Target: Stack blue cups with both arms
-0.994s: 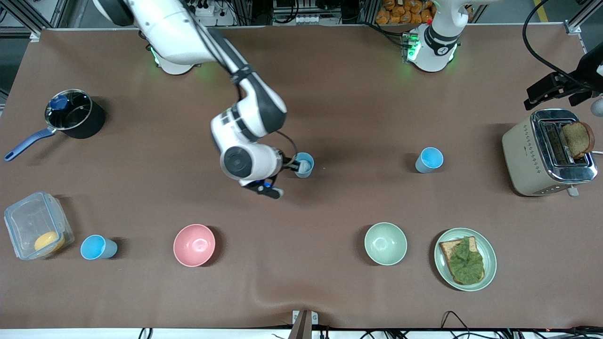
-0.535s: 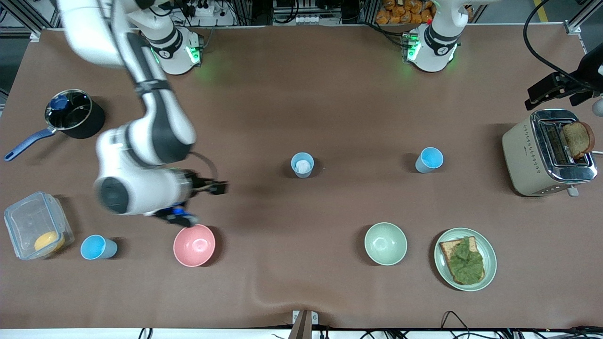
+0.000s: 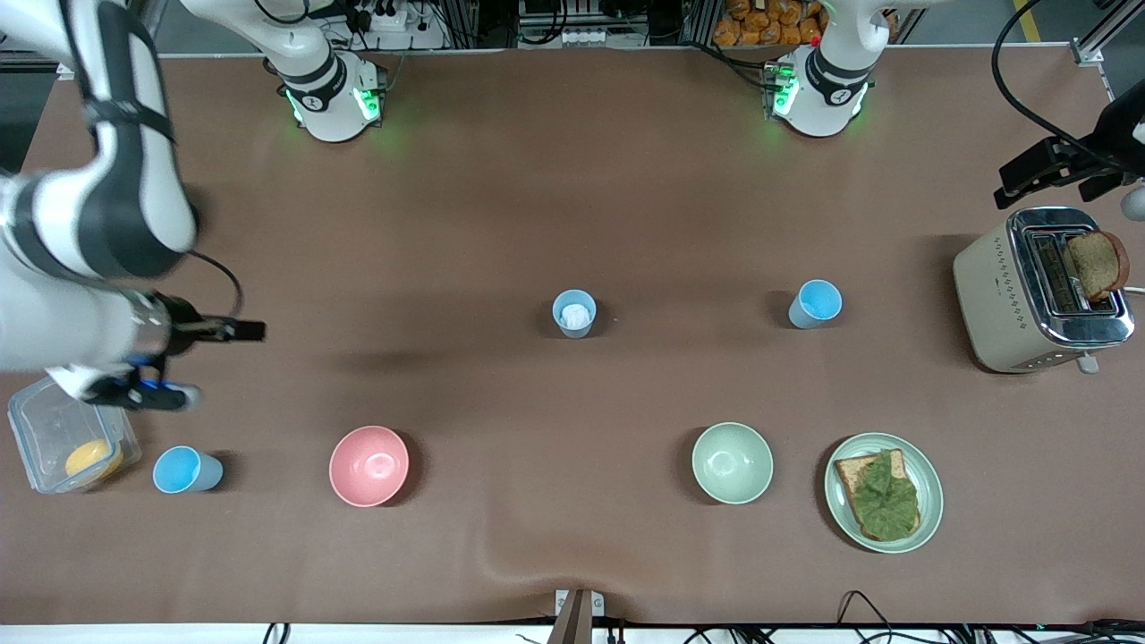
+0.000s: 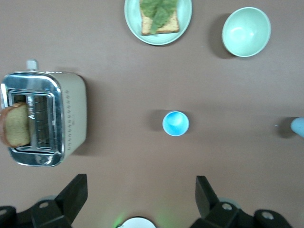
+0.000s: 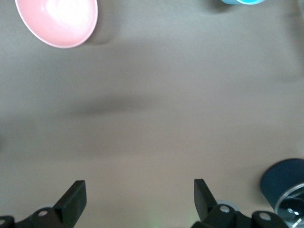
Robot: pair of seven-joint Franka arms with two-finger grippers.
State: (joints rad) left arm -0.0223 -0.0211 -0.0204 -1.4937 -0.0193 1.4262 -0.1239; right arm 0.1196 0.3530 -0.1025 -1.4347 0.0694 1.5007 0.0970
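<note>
A pale grey-blue cup point(image 3: 573, 313) with a whitish inside stands upright mid-table. A sky blue cup point(image 3: 815, 303) stands beside it toward the left arm's end and shows in the left wrist view point(image 4: 175, 123). Another sky blue cup point(image 3: 185, 470) stands near the front camera at the right arm's end. My right gripper point(image 3: 246, 331) is open and empty over bare table at the right arm's end point(image 5: 137, 197). My left gripper point(image 3: 1015, 183) point(image 4: 141, 197) is open and empty, high near the toaster.
A pink bowl point(image 3: 368, 465) and a pale green bowl point(image 3: 732, 462) stand near the front camera. A plate with toast and lettuce point(image 3: 884, 492), a toaster point(image 3: 1038, 291), a clear container point(image 3: 67, 438) and a dark pot point(image 5: 285, 187) are also on the table.
My right gripper has left the pale cup standing mid-table and swung away toward the right arm's end of the table. The left arm has not moved.
</note>
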